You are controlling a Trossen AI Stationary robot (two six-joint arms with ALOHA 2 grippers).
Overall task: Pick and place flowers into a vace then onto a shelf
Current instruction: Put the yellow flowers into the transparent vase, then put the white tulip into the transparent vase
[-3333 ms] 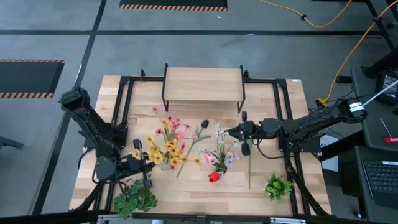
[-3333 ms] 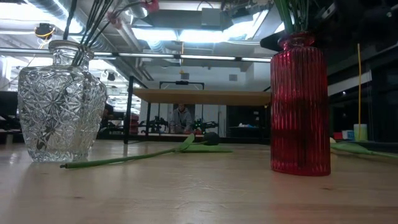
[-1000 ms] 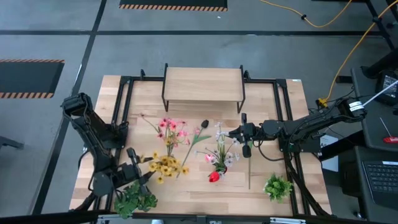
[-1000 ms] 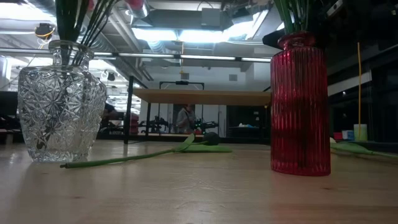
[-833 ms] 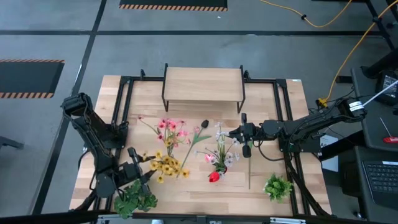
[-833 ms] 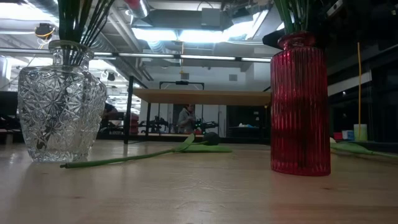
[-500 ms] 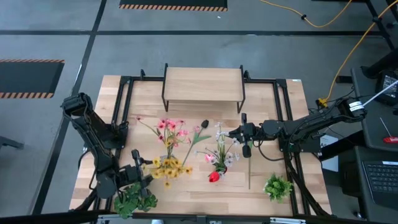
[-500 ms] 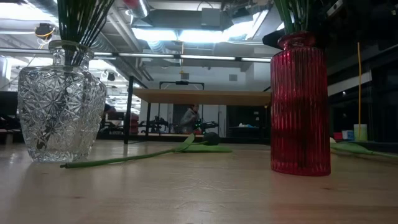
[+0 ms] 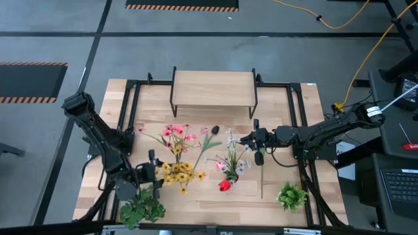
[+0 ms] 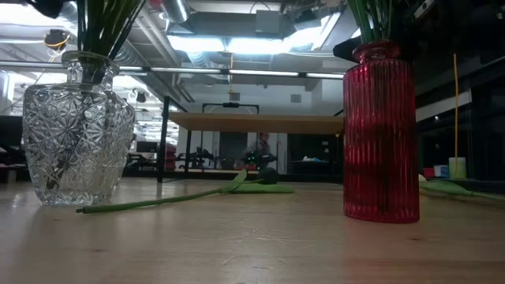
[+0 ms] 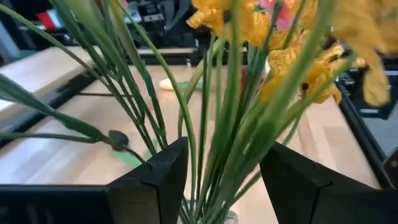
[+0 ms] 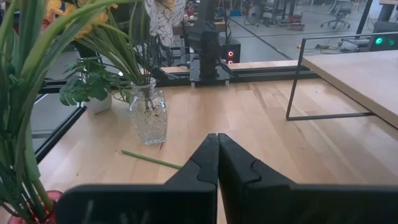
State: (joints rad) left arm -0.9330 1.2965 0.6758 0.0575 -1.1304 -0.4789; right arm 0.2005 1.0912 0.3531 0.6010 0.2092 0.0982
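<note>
Left wrist view: left gripper (image 11: 224, 180) fingers half open around the flowers (image 11: 211, 112) in the clear vase (image 10: 77, 130), gripping nothing. Snagged stems could tip it. Right gripper (image 9: 243, 138) shut, empty, mid-tabletop.

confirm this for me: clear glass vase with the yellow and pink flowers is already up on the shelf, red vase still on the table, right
Not quite. The high view shows the clear glass vase with its flowers on the table, as is the red vase. The shelf is bare.

two dark, jointed arms, matte black all over. the right arm (image 9: 326, 132) carries a white band near its base. its fingers (image 12: 214, 163) are black, angular and blocky.
</note>
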